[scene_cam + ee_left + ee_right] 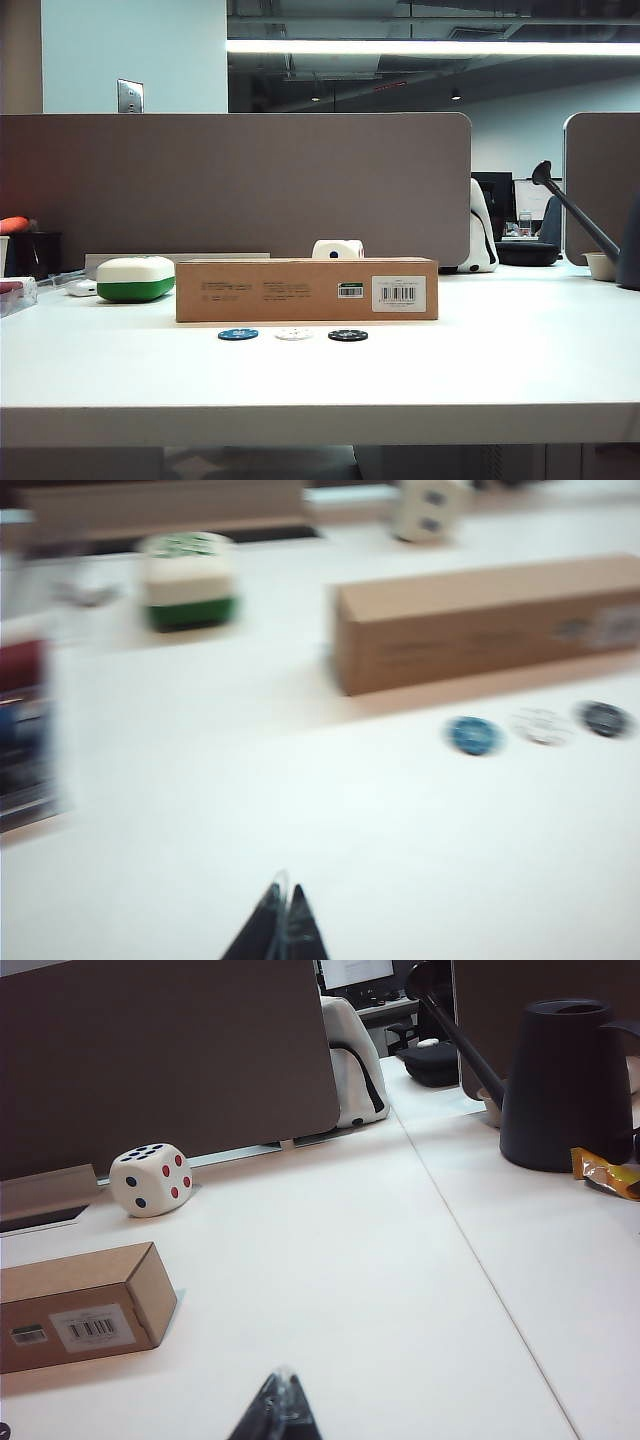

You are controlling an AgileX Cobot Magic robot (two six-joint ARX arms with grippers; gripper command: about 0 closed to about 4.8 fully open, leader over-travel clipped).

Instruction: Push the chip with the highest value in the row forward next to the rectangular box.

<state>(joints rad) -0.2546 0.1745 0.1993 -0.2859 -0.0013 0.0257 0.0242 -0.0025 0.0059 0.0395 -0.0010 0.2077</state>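
Chip, black with pale edge marks, lies flat at the right end of the row, lower centre of the exterior view, with the white chip beside it and the blue chip at the left end. All three sit just in front of the rectangular box, apart from its face. I judge the chip light, rigid and thin, with too little height to pinch well; it should slide readily on the smooth white table, so I would set a fingertip against its near edge and push it towards the box. Its neighbour is close, so a skewed push could disturb the white chip. The box is matt brown cardboard, long and low, with dark print and a white barcode label at its right end. A rounded white-and-green case sits to its left. Left gripper shows at the bottom centre of its wrist view, fingertips drawn together with nothing between them, well short of the chips; that view is blurred, so a slight gap may be hidden. Right gripper likewise appears closed and empty at the bottom of its view, well short of the box.
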